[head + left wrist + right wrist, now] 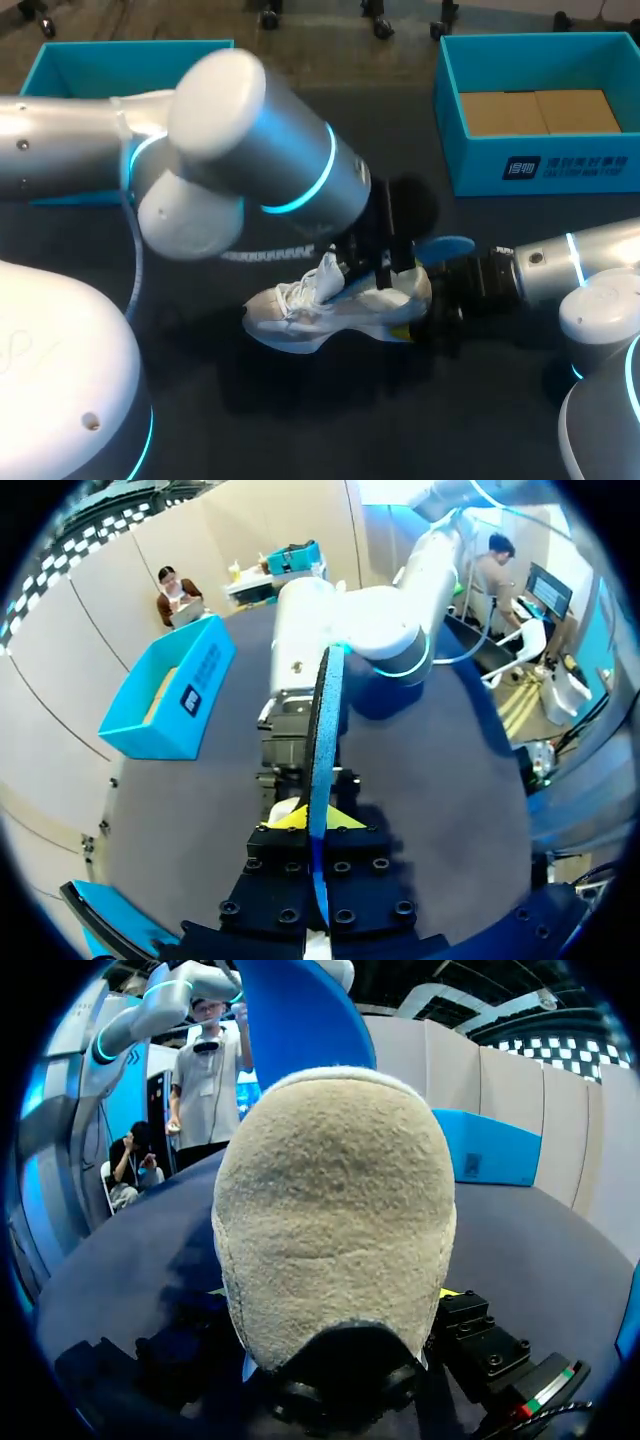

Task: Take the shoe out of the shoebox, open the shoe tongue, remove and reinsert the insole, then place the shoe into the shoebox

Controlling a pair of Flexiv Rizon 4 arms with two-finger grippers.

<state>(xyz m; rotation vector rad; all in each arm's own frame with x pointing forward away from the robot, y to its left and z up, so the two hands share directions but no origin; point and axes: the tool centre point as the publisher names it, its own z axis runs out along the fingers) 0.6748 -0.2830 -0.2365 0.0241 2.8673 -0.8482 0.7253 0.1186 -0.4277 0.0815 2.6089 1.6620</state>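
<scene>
Bracing the heel, the right claw (420, 310) looked clamped on the shoe (320, 305). Shoe lay near the middle of the table (300, 420), toe toward the left edge, heel toward the right arm. Left claw (310, 820) was pinched tight on the insole (325, 730), held on edge. Insole's long axis ran from that claw out over the heel, roughly in line with the shoe. It sat just above the opening, not flat inside. Shoebox (540, 165) stood at the far right corner, well apart. My read: the left arm handles the insole move, the right only anchors.
</scene>
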